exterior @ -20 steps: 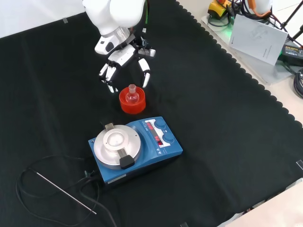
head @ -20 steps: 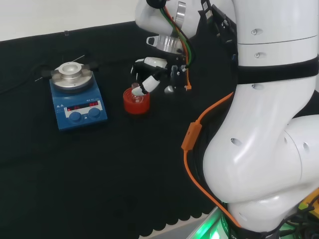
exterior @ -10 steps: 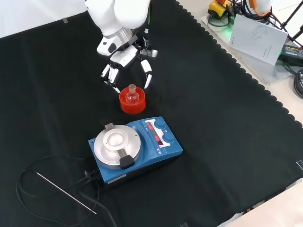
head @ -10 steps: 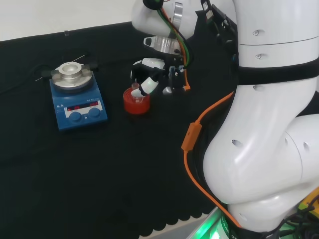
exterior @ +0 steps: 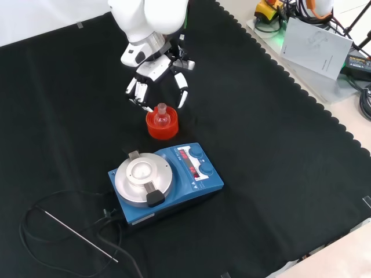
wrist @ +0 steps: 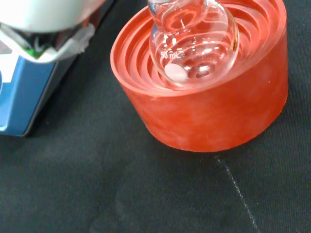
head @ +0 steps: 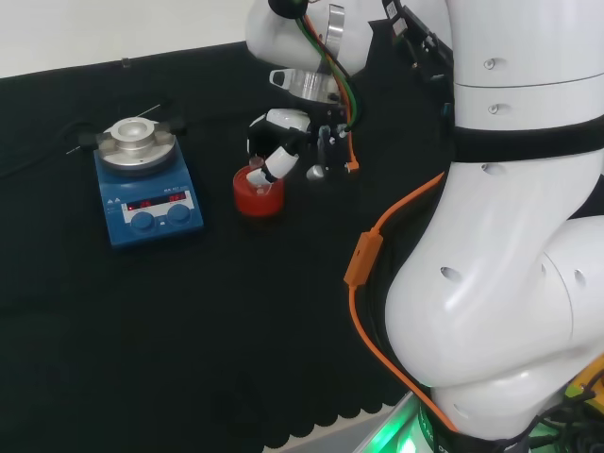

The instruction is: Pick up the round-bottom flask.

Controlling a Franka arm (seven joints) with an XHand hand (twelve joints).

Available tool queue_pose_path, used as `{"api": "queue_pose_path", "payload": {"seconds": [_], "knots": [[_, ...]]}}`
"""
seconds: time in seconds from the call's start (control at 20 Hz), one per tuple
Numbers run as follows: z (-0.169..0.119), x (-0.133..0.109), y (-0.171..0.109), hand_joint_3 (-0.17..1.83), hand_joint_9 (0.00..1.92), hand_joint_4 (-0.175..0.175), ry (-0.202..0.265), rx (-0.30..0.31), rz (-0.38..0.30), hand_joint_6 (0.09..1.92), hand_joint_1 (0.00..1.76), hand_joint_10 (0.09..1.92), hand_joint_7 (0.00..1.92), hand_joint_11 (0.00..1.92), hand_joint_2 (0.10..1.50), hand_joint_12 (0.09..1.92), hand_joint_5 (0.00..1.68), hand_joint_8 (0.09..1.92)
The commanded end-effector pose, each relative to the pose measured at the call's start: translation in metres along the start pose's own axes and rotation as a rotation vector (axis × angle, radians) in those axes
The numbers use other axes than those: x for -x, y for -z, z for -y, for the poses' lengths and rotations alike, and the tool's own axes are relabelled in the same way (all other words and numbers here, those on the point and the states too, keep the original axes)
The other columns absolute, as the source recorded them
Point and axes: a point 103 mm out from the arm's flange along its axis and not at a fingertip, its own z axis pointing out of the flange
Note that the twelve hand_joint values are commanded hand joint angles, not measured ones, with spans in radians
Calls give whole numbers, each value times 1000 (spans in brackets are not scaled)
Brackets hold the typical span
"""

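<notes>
The hand (exterior: 155, 78) hovers with fingers spread open above the round-bottom flask (exterior: 162, 116), which sits in its red stand (exterior: 162, 127). Off-centre closing risks tipping the flask.

The cloth (exterior: 278, 174) under the hand is black all over. The hand (exterior: 155, 72) is white with black parts, and the arm (head: 510, 236) behind it is white with a black band and an orange cable (head: 363, 260) along it. Just below the fingers, the stand (exterior: 162, 125) is red with ribbed rings, and the flask (wrist: 194, 41) in it is clear glass. Beyond the stand from the hand, the hotplate (exterior: 168, 180) is blue with a silver-grey round top and red lit digits.
</notes>
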Motion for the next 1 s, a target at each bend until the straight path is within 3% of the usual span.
{"api": "queue_pose_path", "payload": {"seconds": [0.05, 0.45, 0.75, 1.0], "knots": [[-2, -2, -7, 850, 707, -157, -6, -20, 22, 1139, 930, 933, 726, 240, 343, 1489, 610, 961], [-4, -6, -10, 855, 715, -155, 1, -31, 32, 1147, 933, 934, 731, 259, 340, 1486, 604, 961], [-1, -8, -7, 897, 810, -172, -1, -12, 46, 1051, 1008, 919, 794, 369, 351, 1444, 788, 949], [-1, -7, -7, 914, 866, -175, 2, -9, 32, 1017, 1042, 918, 827, 411, 353, 1432, 838, 945]]}}
